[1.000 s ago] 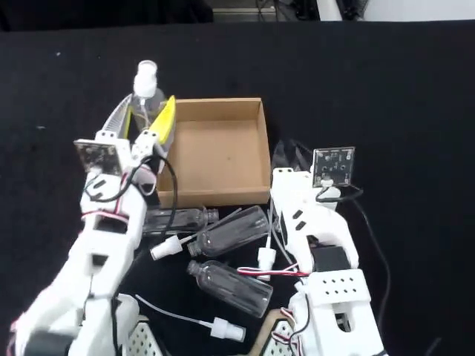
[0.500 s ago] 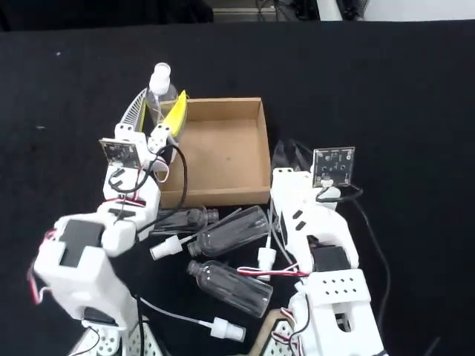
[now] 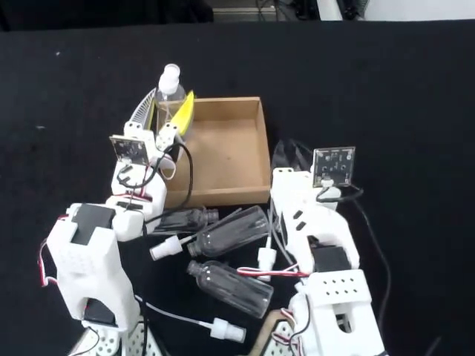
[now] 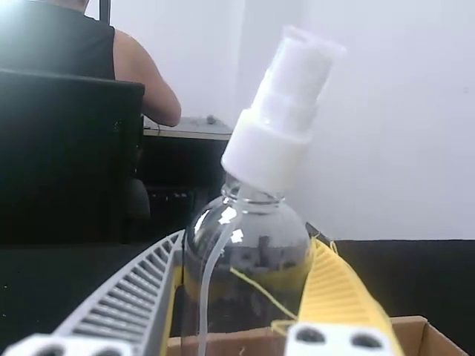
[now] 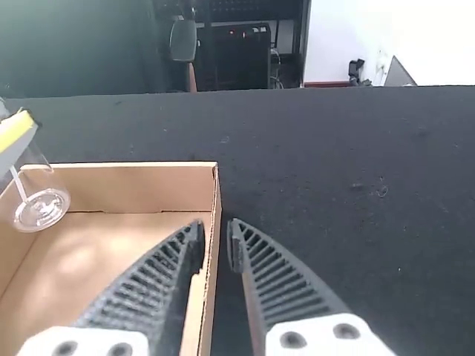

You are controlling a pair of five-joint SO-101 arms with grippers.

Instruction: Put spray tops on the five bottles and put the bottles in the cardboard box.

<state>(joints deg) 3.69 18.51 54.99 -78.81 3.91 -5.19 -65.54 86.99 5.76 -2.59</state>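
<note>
Left claw clamped on capped bottle, held above far-left corner of cardboard box. None boxed yet. Three uncapped bottles and loose spray tops lie on surface before box. Right claw closed, empty.

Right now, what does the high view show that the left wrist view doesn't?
High view: three uncapped bottles lying on the table beside loose spray tops, plus the whole cardboard box. Left wrist view: the thin tube running down inside the capped bottle. Shared: the left gripper clamped on that bottle by the box's corner.
</note>
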